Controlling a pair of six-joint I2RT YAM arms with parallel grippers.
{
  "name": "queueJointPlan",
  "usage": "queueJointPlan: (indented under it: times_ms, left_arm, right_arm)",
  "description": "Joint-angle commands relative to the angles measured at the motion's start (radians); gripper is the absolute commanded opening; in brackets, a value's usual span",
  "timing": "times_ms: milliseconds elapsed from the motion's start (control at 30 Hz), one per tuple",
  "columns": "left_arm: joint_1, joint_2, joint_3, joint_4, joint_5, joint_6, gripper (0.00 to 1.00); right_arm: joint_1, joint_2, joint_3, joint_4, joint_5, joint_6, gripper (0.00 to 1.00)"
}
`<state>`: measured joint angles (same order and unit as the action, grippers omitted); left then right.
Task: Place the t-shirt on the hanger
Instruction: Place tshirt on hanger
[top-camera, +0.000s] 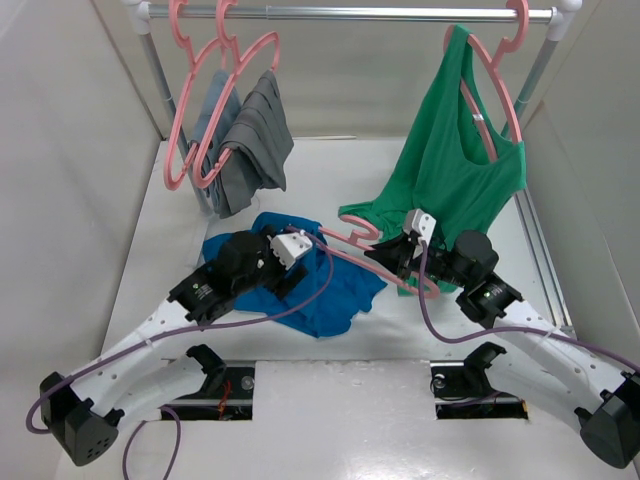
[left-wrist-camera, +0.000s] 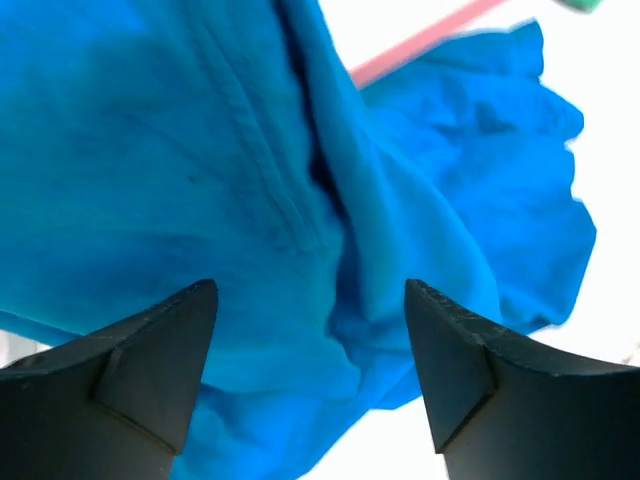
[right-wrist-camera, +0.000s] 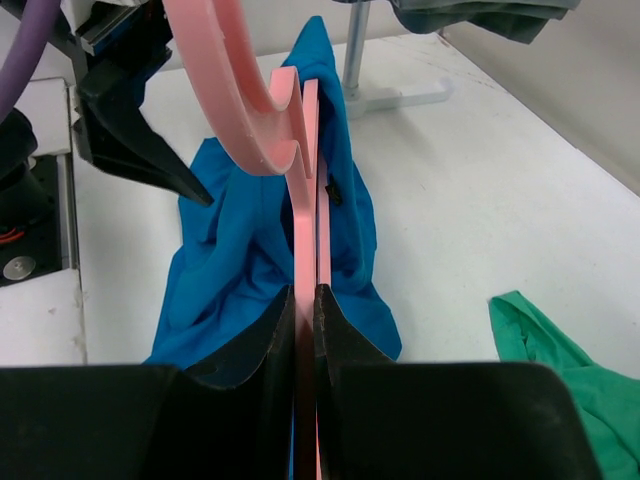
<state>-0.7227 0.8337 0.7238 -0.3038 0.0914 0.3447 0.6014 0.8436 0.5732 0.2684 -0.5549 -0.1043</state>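
- While it lies crumpled in the overhead view, the royal-blue soft fabric t-shirt (top-camera: 322, 292) heaps on the smooth white bench (top-camera: 330, 170), and the slim pink plastic hanger (top-camera: 345, 255) slants across it.
- Left wrist: the left claw (left-wrist-camera: 310, 290) stands wide over folded, seamed blue cloth.
- Right wrist: the right claw (right-wrist-camera: 305, 300) pinches the hanger's flat bar, with its rounded hook above.

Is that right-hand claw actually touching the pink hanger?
Touching. The right wrist view shows the right gripper shut on the hanger, a finger pressed against each side of its bar.
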Motion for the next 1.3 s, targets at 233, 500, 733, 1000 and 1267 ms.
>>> queueJointPlan:
  times_ms: [233, 500, 733, 1000, 1267]
  left_arm:
    - [0.002, 0.004, -0.075, 0.183, -0.102, -0.013, 0.38]
    - [0.002, 0.004, -0.095, 0.253, -0.073, -0.003, 0.03]
    - [0.017, -0.045, 0.04, 0.171, -0.185, 0.071, 0.0]
    - [0.098, -0.119, 0.218, 0.017, -0.209, 0.283, 0.0]
    - [0.098, -0.033, 0.325, -0.093, -0.184, 0.471, 0.0]
  right_arm:
    - [-0.006, -0.026, 0.02, 0.058, 0.012, 0.011, 0.0]
    - [-0.006, -0.026, 0.03, 0.058, 0.012, 0.011, 0.0]
    - [-0.006, -0.026, 0.03, -0.038, -0.005, 0.011, 0.0]
    - [-0.015, -0.003, 0.019, -0.08, -0.132, -0.032, 0.0]
    - [-0.005, 0.031, 0.056, -0.08, -0.22, -0.063, 0.0]
